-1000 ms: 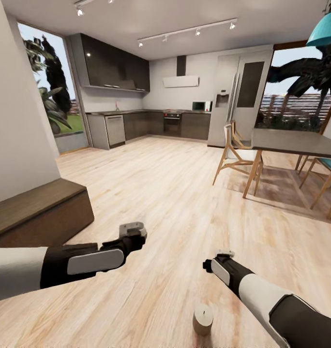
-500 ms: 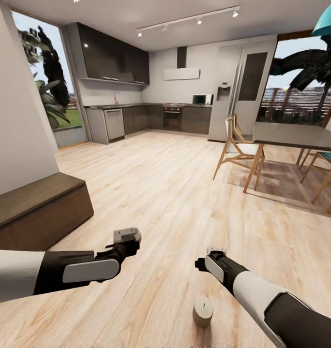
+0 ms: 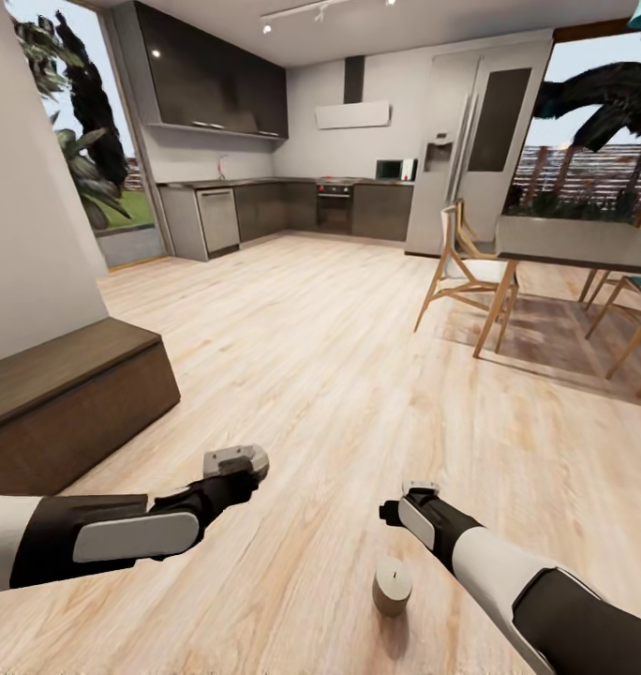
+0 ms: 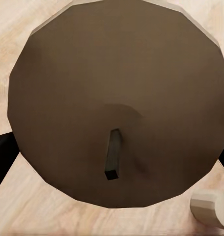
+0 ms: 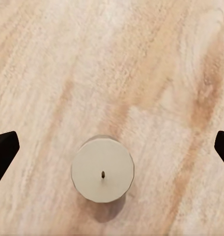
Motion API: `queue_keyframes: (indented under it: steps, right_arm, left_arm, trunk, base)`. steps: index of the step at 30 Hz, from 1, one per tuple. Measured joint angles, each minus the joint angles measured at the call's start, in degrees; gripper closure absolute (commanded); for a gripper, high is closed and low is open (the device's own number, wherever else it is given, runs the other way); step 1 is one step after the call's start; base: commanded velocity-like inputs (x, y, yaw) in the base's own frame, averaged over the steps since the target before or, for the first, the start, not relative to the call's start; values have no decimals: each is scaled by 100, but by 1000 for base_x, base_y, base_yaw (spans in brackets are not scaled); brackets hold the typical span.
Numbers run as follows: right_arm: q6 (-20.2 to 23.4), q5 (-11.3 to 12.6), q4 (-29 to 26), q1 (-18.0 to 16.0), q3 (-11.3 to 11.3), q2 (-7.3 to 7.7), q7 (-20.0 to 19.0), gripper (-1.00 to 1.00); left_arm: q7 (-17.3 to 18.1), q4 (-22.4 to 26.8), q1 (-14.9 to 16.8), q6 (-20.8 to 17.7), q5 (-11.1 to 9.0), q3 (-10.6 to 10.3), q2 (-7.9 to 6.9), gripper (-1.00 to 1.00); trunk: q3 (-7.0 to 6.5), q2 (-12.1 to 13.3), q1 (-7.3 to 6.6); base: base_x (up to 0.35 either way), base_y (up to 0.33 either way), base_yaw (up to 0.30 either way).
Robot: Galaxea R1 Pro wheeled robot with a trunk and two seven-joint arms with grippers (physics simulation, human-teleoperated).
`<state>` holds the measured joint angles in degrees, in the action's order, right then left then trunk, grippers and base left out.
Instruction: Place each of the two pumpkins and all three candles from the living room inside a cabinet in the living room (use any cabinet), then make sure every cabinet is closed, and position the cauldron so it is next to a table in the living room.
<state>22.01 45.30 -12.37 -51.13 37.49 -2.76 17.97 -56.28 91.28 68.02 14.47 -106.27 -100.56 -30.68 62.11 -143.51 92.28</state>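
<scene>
1. left of the floor candle (image 3: 393, 586), i see the dark cabinet (image 3: 72, 398) along the wall, with open wood floor (image 3: 339, 375) between them.
2. my left gripper (image 3: 236, 462) points down toward the floor, left of that candle; its wrist view shows the fingers clenched on a second candle (image 4: 117, 105).
3. my right gripper (image 3: 395, 506) angles down just beyond the floor candle (image 5: 102, 169), fingertips (image 5: 4, 150) spread wide, grasping nothing.
4. right of the candle, well apart, stand the dining table (image 3: 573, 246) and chairs (image 3: 466, 272); the kitchen lies behind.
</scene>
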Motion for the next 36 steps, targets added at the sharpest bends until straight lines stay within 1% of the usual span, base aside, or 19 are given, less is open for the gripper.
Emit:
queue_keyframes:
  steps: [1, 3, 4, 5, 6, 11, 23, 27, 28, 31, 36]
  right_arm:
    - [0, 0, 0, 1, 0, 0, 0, -100]
    - [0, -1, 0, 1, 0, 0, 0, -100]
    - [-1, -1, 0, 2, 0, 0, 0, -100]
    - [-1, -1, 0, 2, 0, 0, 0, -100]
    - [-1, -1, 0, 2, 0, 0, 0, -100]
    - [-1, -1, 0, 2, 0, 0, 0, -100]
    - [-57, -1, -1, 2, 0, 9, -10, -100]
    - [-153, -5, 0, 2, 0, 16, -174, -100]
    - [-177, -9, 5, 1, 0, 21, -285, -100]
    - [-199, -12, 10, 1, -4, 30, -438, -100]
    - [-208, -14, 16, 1, -1, 35, -506, -100]
  left_arm:
    - [202, 46, 1, 8, 4, 28, -140, 100]
    - [731, 98, 1, -9, 7, 99, -434, 100]
    - [981, 110, 0, -22, 3, 124, -546, 100]
    - [1308, 123, 0, -32, 2, 156, -682, 100]
    - [1375, 127, -2, -35, -16, 158, -711, 100]
    - [1466, 129, -2, -36, -21, 163, -742, 100]
    - [1472, 127, -2, -29, -31, 148, -746, 100]
    - [1471, 118, -2, -28, -31, 146, -746, 100]
    - [1472, 114, -1, -29, -25, 147, -746, 100]
    - [1471, 109, -1, -30, -33, 147, -746, 100]
    - [1478, 102, -1, -30, -38, 147, -746, 100]
  trunk:
    - [22, -1, 2]
    - [66, -4, 8]
    - [88, -5, 10]
    - [111, -7, 13]
    - [133, -8, 16]
    - [244, -15, 28]
    - [510, -31, 59]
    - [599, -36, 70]
    - [599, -37, 69]
    - [599, -37, 69]
    - [599, -37, 69]
  base:
    - [0, 0, 0]
    - [0, 0, 0]
    - [0, 0, 0]
    - [0, 0, 0]
    - [0, 0, 0]
    - [0, 0, 0]
    - [0, 0, 0]
    - [0, 0, 0]
    - [0, 0, 0]
    - [0, 0, 0]
    - [0, 0, 0]
